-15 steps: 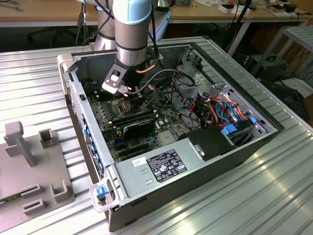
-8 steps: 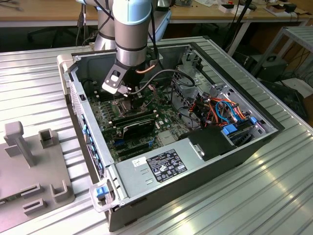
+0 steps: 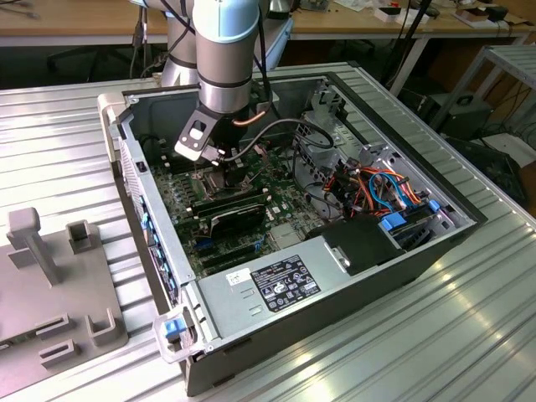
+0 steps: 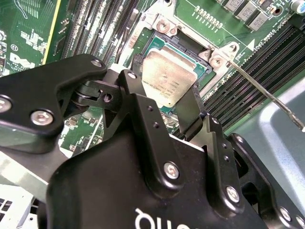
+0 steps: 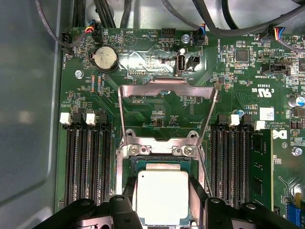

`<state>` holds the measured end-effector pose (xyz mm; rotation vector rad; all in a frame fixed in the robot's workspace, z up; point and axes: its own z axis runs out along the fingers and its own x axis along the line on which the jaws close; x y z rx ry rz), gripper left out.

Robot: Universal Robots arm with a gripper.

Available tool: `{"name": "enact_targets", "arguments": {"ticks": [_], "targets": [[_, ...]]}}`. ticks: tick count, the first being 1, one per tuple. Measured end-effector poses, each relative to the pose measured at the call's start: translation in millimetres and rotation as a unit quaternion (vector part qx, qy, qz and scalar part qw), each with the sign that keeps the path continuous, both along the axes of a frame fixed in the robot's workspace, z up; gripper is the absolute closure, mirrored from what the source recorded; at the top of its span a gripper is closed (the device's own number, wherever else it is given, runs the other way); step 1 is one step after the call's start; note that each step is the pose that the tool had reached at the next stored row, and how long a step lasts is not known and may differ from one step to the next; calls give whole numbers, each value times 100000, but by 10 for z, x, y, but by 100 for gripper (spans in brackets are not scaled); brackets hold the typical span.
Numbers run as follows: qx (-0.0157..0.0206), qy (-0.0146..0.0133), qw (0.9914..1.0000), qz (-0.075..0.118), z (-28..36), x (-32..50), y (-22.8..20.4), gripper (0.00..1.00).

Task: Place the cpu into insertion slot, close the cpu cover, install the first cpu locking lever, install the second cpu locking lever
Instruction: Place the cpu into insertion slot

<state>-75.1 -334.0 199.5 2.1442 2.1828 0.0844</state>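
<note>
The claw (image 5: 163,191) is pinching the cpu (image 5: 162,198) by two opposite edges, one black finger (image 5: 198,202) against each side, silver top facing up. In the exterior view the claw (image 3: 224,163) is deep inside the open computer case (image 3: 335,276) on the ribbed worktop (image 3: 469,327).

The insertion slot (image 4: 183,45) lies directly under the claw (image 4: 167,81), its dark frame showing around the cpu (image 4: 174,76). I cannot tell whether the chip already rests in the slot or hangs just above it.

The main risk, as I judge it, is a skewed seating. If the chip is slightly rotated or tilted against the slot's rim, one corner may catch. Pressing then could bend contacts or leave the chip riding high.

The cpu cover (image 5: 167,88) stands swung open just beyond the claw's tips. It could drop onto the fingers if knocked.

A thin locking lever (image 4: 267,93) juts out close beside one finger, and a sideways drift might snag it. Memory slots (image 5: 88,162) flank the claw on both sides, leaving little room for its fingers to spread.
</note>
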Motion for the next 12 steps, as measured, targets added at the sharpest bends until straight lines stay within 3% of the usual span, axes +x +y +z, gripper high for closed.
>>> {"name": "enact_targets", "arguments": {"ticks": [12], "targets": [[2,0,100000,-49,24,0,0,47]]}}
